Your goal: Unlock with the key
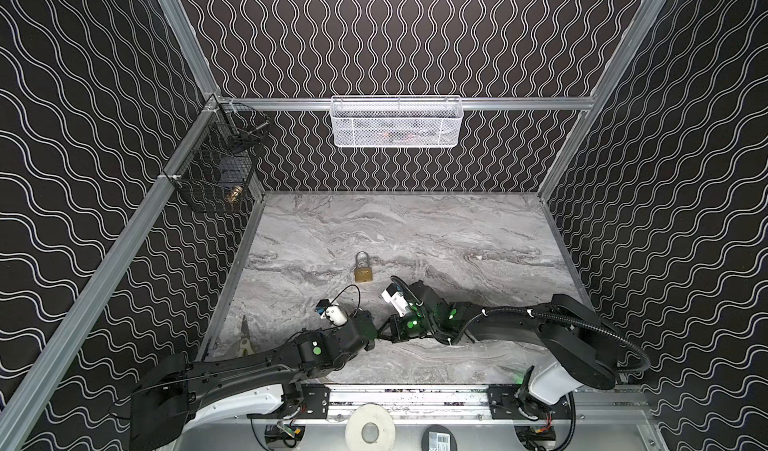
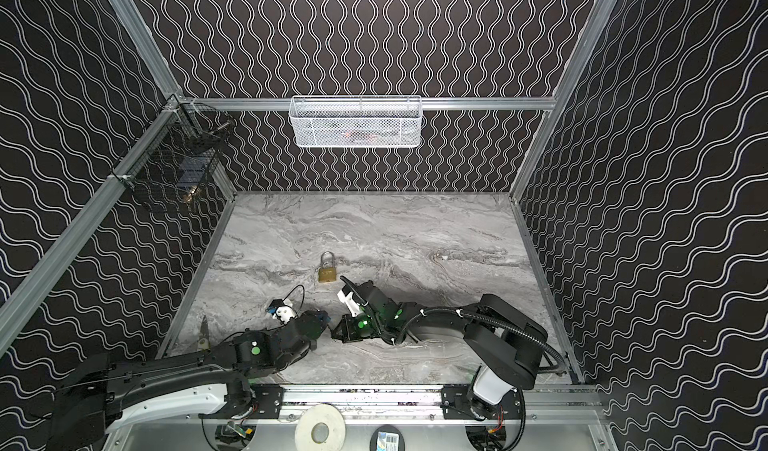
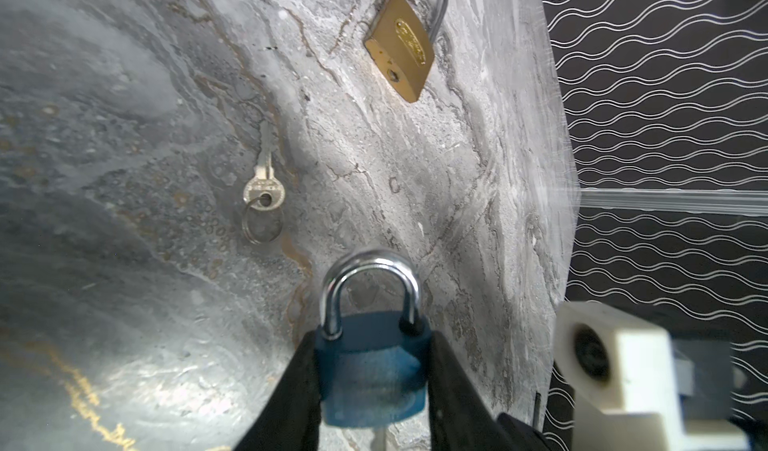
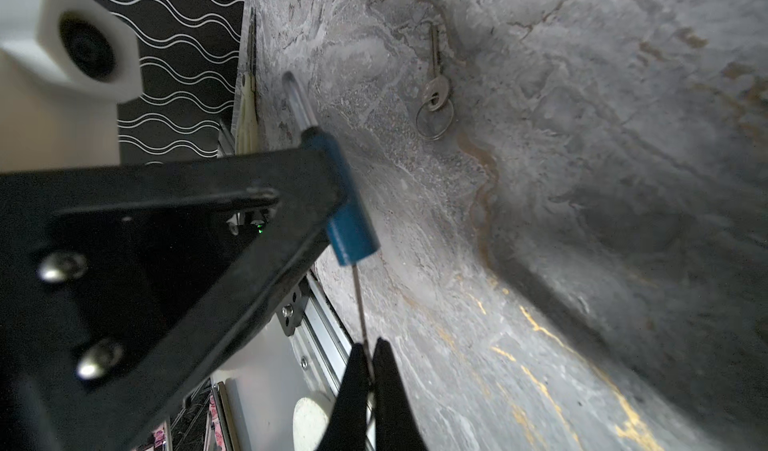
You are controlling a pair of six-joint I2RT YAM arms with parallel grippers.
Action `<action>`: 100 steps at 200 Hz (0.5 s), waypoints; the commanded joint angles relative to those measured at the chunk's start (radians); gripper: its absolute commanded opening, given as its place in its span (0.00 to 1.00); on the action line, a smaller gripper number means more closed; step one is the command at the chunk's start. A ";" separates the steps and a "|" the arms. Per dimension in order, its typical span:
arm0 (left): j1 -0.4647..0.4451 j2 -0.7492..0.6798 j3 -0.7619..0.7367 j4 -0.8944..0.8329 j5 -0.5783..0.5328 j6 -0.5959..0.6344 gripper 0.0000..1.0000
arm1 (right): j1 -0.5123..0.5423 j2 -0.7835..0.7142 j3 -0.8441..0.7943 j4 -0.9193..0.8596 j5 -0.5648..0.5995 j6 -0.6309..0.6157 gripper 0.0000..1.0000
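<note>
My left gripper is shut on a blue padlock and holds its body by both sides above the table. Both legs of the steel shackle sit in the body. A thin silver key runs from the padlock's underside to my right gripper, which is shut on the key's head. In both top views the two grippers meet tip to tip, left and right, near the table's front middle. The padlock is mostly hidden there.
A brass padlock lies flat mid-table. A second key on a ring lies on the marble close by. Pliers rest by the left edge. A white basket and a black wire basket hang on the walls.
</note>
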 commanded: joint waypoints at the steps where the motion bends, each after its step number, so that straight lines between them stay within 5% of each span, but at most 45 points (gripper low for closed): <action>1: 0.000 -0.008 0.009 0.017 -0.015 0.025 0.19 | 0.001 0.011 0.014 0.006 -0.003 -0.015 0.00; 100: -0.001 -0.011 -0.003 0.029 -0.003 0.025 0.19 | -0.003 0.004 0.042 -0.045 0.025 -0.052 0.00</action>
